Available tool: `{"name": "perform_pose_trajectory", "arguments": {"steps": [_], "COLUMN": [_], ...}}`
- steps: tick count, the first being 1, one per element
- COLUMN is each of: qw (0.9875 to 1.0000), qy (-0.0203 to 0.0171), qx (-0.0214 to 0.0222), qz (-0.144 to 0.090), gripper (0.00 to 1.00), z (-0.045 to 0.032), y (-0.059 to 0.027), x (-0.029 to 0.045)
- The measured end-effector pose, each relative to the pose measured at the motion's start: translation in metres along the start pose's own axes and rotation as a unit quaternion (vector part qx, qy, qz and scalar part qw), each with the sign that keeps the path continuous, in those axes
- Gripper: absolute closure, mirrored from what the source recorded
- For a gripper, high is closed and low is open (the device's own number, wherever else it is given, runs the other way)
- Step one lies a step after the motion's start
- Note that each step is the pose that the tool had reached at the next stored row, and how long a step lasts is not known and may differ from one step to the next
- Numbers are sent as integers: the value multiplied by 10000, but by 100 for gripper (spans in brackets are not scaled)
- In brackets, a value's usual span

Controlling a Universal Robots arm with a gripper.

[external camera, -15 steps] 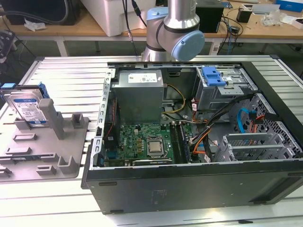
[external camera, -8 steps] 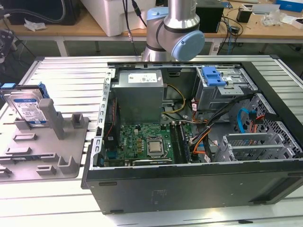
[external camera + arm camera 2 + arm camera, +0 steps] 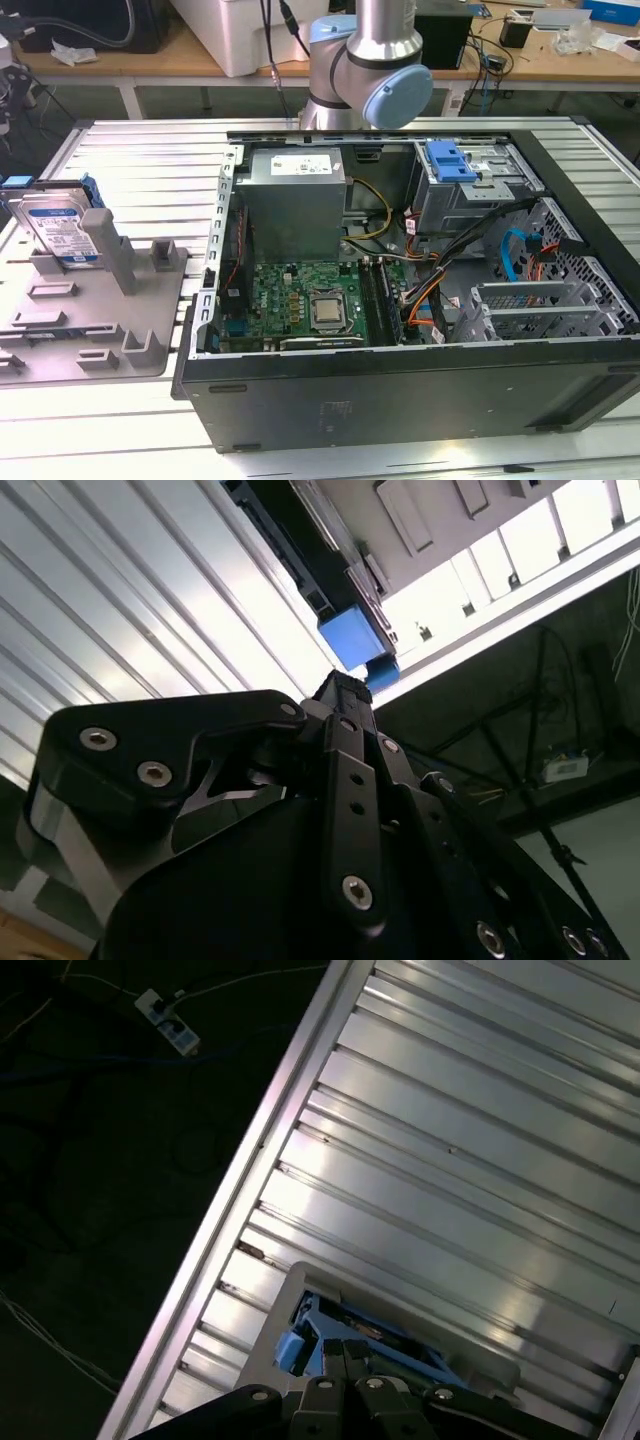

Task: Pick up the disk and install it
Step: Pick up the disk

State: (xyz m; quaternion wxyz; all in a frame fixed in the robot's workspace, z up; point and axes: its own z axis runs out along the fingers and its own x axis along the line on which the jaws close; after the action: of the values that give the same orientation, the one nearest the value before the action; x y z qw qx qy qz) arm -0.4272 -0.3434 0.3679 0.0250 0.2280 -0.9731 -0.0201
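The disk point(image 3: 60, 228), silver with a white-and-blue label and a blue carrier, stands tilted on edge in a grey holder point(image 3: 90, 320) at the exterior view's left, outside the computer case. My arm point(image 3: 370, 60) rises behind the case. In the first wrist view the disk's blue carrier point(image 3: 335, 1345) lies just past the tip of my gripper point(image 3: 345, 1355). In the second wrist view a blue corner of the disk point(image 3: 355, 640) sits just beyond the gripper point(image 3: 340, 685). Whether they touch I cannot tell.
An open computer case point(image 3: 400, 400) lies on the slatted metal table point(image 3: 150, 170), with a motherboard point(image 3: 300, 300), a grey power-supply box point(image 3: 295, 200), cables and a drive cage with a blue latch point(image 3: 450, 160). The table edge point(image 3: 250, 1170) drops to a dark floor with cables.
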Motion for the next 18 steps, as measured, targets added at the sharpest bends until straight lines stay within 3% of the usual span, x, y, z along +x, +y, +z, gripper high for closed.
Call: {"name": "perform_pose_trajectory", "arguments": {"steps": [4,12,15,18], "qw": [9998,9993,9971,9919], "qy": [46,61,79,102], "qx": [35,56,73,95], "qz": [-195,-362,-758,-1262], "gripper": [89,89,89,89], "z": [-3,-3,-3,-3], "y": [-29,-62,-62,-63], "x": [-9,-4,-4,-4]}}
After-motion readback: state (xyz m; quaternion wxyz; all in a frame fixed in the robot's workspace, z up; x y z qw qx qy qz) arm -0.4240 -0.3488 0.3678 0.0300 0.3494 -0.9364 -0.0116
